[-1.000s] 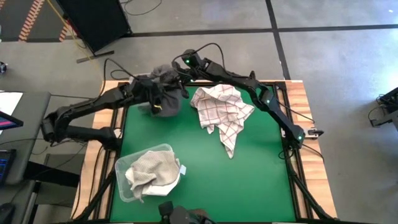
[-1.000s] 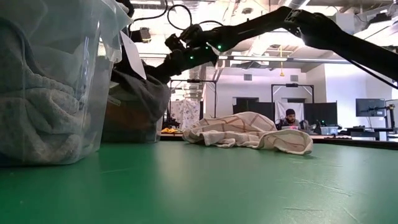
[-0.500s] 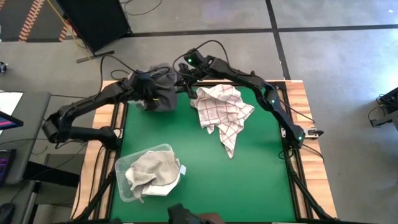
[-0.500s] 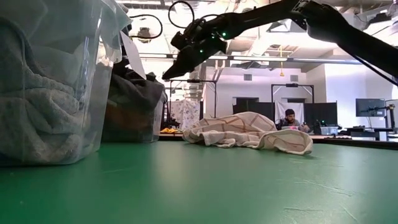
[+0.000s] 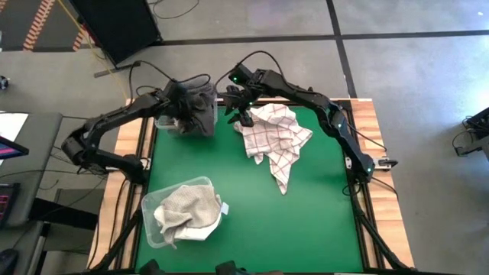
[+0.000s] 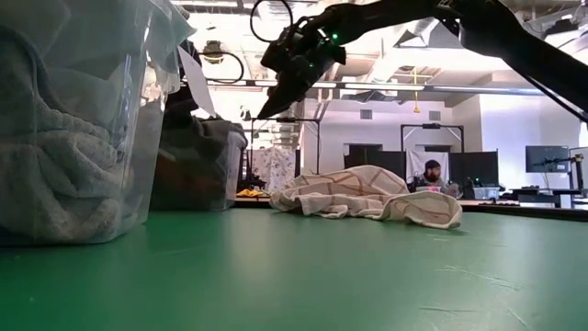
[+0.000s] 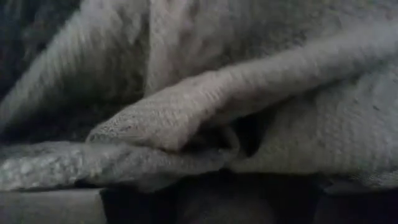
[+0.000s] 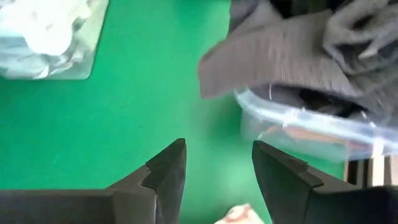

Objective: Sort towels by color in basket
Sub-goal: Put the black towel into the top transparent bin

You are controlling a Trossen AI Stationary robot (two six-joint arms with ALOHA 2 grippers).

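A dark grey towel [image 5: 197, 113] is bunched over a clear basket [image 8: 298, 121] at the table's far left corner. My left gripper [image 5: 182, 107] is buried in it, and grey cloth [image 7: 205, 118] fills the left wrist view. My right gripper [image 5: 238, 113] hangs open in the air between that basket and the checked towel [image 5: 275, 137], with nothing between its fingers [image 8: 171, 174]. The checked towel lies crumpled on the green table, right of the middle. A flap of the grey towel [image 8: 273, 59] hangs out over the basket's rim. My left gripper is part open in the dark grey towel, slanting down from the table's left side. The towel itself covers the fingers, so which part they have cannot be told. A thick fold of several layers [image 7: 180, 127] bunches right in front of the fingers, and the towel's lower part rests in the basket [image 6: 197, 165].
A second clear basket [image 5: 153, 202] with a cream towel [image 5: 183, 214] stands near the front left corner. Bare green table lies in the middle and at the near right. In the low view, a person sits far off in the room behind the table.
My right gripper has opened, let go of the dark grey towel and drawn away from it toward the checked towel. My left gripper has gone down with the grey towel, which has sunk from hanging beside the basket into a bunch on it.
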